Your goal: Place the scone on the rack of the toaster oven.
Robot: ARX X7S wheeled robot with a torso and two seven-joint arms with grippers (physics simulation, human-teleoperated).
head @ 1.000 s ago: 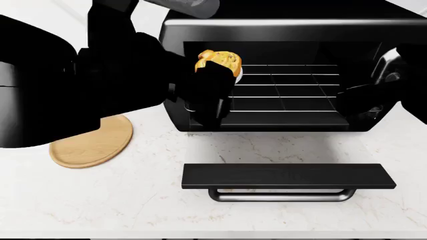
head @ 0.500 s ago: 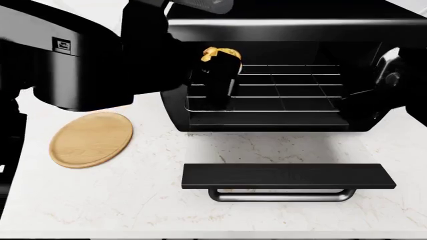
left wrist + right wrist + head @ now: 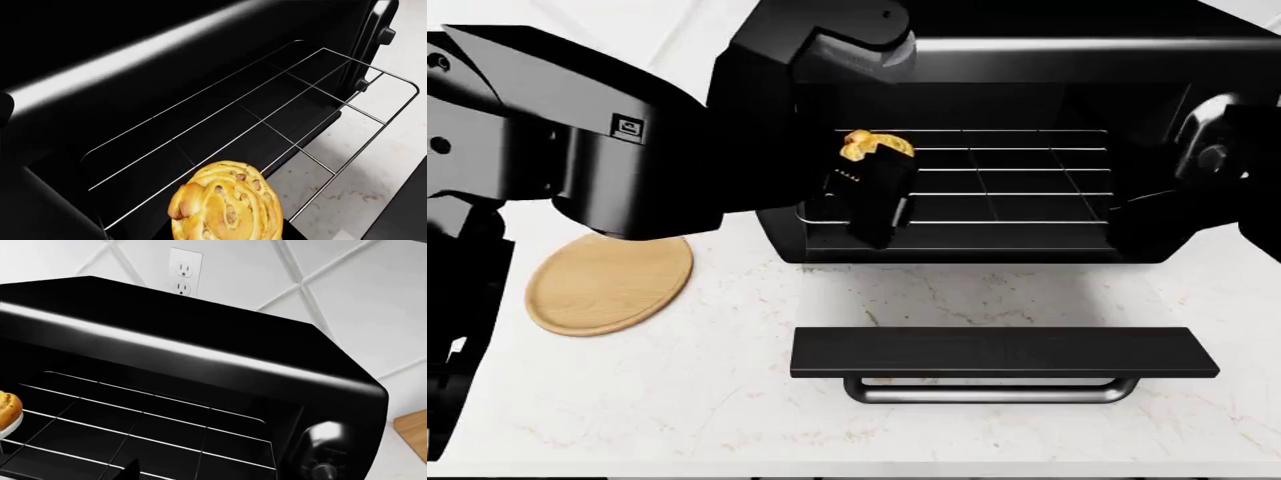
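Note:
The scone [image 3: 873, 145], golden and swirled, is held in my left gripper [image 3: 874, 165], which is shut on it. It hangs inside the mouth of the black toaster oven [image 3: 1014, 60], just above the left part of the silver wire rack [image 3: 1014, 190]. In the left wrist view the scone [image 3: 227, 205] sits over the rack's [image 3: 267, 125] near corner. It also shows in the right wrist view [image 3: 8, 410], beside the rack [image 3: 167, 430]. My right gripper [image 3: 1208, 160] is empty by the oven's right side, with one dark fingertip [image 3: 130, 470] showing.
The drop-down door [image 3: 1001, 352] lies flat on the marble counter with its metal handle [image 3: 988, 392] toward me. A round wooden plate [image 3: 607, 285] lies left of the oven. Control knobs [image 3: 320, 467] are on the oven's right side. A wall outlet [image 3: 183, 272] is behind.
My left arm has carried the scone to the right and deeper into the oven mouth, lower over the rack. The right gripper has hardly moved.

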